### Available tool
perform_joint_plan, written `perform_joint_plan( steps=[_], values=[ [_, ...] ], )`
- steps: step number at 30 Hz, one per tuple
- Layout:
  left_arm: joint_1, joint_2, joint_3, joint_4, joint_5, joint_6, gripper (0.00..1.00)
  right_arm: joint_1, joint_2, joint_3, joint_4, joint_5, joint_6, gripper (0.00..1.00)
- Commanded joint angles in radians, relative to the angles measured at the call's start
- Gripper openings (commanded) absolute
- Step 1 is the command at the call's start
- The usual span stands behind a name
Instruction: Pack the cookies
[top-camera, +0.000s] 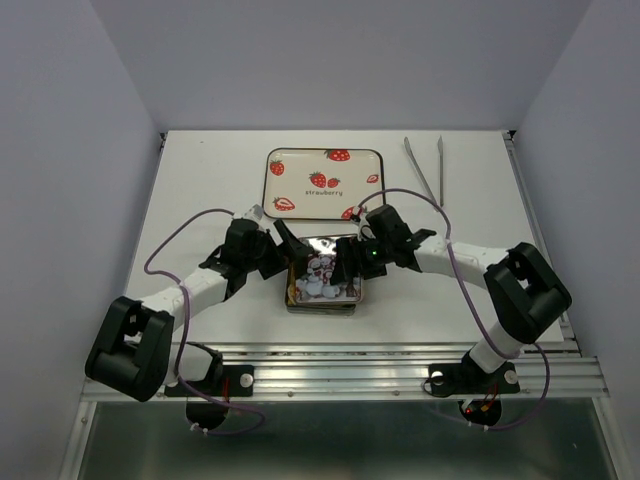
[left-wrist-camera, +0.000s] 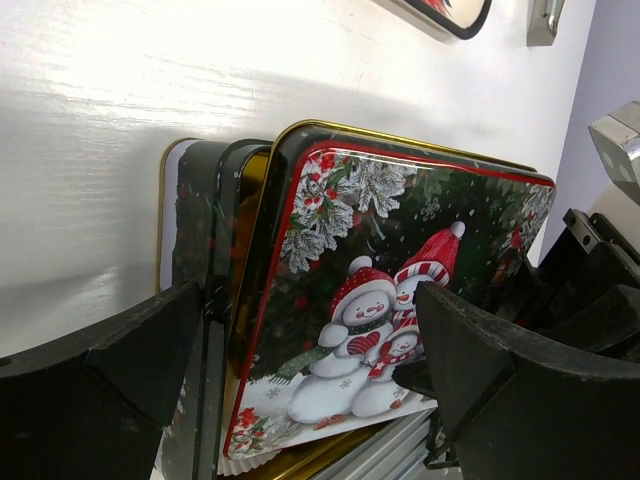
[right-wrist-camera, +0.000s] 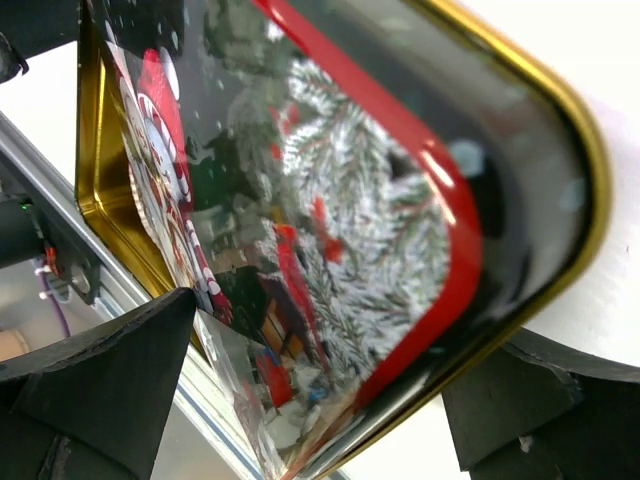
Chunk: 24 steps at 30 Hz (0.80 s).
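A square tin (top-camera: 320, 305) with gold edges sits mid-table. Its snowman lid (top-camera: 322, 272) lies on top, tilted and shifted off the base. In the left wrist view the lid (left-wrist-camera: 400, 250) leans over the dark base wall (left-wrist-camera: 195, 230), and a bit of white pleated paper (left-wrist-camera: 250, 462) pokes out under its lower corner. The cookies are hidden. My left gripper (top-camera: 290, 252) is at the tin's left edge, open, its fingers straddling the lid (left-wrist-camera: 310, 340). My right gripper (top-camera: 350, 258) is at the right edge, open, with the lid corner (right-wrist-camera: 380, 180) between its fingers (right-wrist-camera: 330, 360).
A white strawberry-print tray (top-camera: 300, 165) lies just behind the tin, and its corner (left-wrist-camera: 450, 10) shows in the left wrist view. Metal tongs (top-camera: 425, 165) lie at the back right. An aluminium rail (top-camera: 330, 360) runs along the near table edge.
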<state>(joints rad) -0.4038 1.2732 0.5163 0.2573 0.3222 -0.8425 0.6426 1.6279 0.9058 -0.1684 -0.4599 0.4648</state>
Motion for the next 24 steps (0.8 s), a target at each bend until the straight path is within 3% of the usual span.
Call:
perform_joint_plan(
  steps=[1,24],
  values=[
    [-0.02,-0.04,-0.012,0.014,0.02,-0.024,0.99,0.025,-0.045,0.042,-0.043,0.047,-0.025,1.0],
    [-0.021,-0.06,0.005,-0.064,-0.046,-0.006,0.99,0.025,-0.138,0.056,-0.063,0.067,-0.005,1.0]
  ],
)
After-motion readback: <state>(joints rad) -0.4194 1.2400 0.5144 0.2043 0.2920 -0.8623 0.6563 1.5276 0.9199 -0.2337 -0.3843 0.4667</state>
